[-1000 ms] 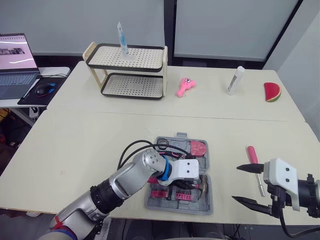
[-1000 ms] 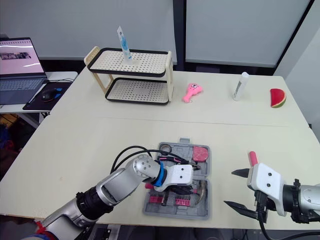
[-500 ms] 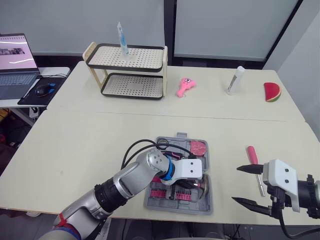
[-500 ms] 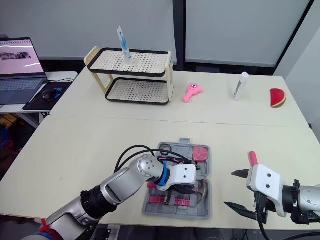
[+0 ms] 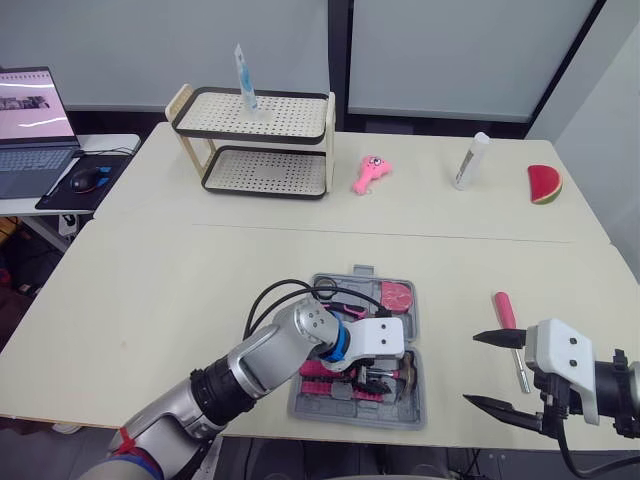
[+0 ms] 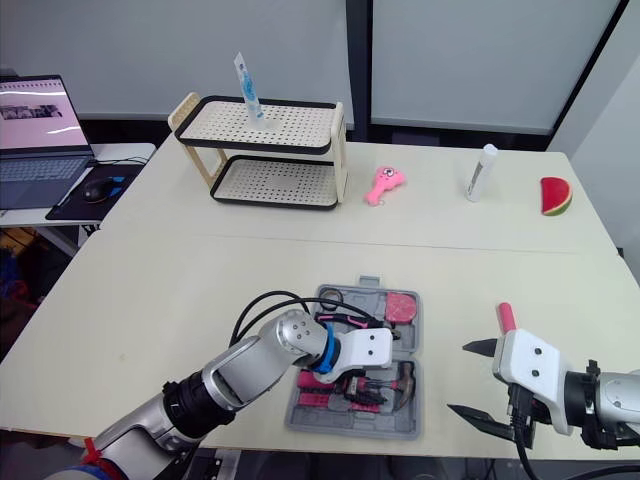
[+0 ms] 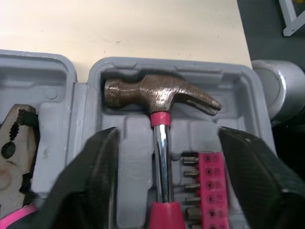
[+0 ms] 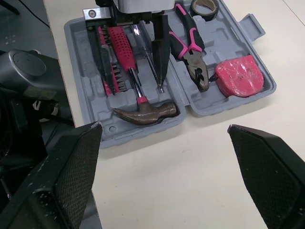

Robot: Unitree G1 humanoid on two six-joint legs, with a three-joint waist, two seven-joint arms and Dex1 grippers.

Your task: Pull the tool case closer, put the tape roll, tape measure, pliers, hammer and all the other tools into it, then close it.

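Left pincer (image 7: 167, 132) is spread, straddling the hammer (image 7: 159, 95) lying in the open tool case (image 8: 224, 38). Right pincer (image 5: 471, 368) is spread over the tabletop (image 5: 200, 290).

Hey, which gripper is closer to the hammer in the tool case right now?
Left. The left gripper is over the tool case, its open fingers straddling the handle of the hammer. The right gripper hangs open over the table, off to the case's right.

even, bright overhead light on the desk (image 5: 150, 280); soft, short shadows beside the tool case (image 5: 345, 412); mild glare along the steel shaft of the hammer (image 7: 161, 143) inside it.
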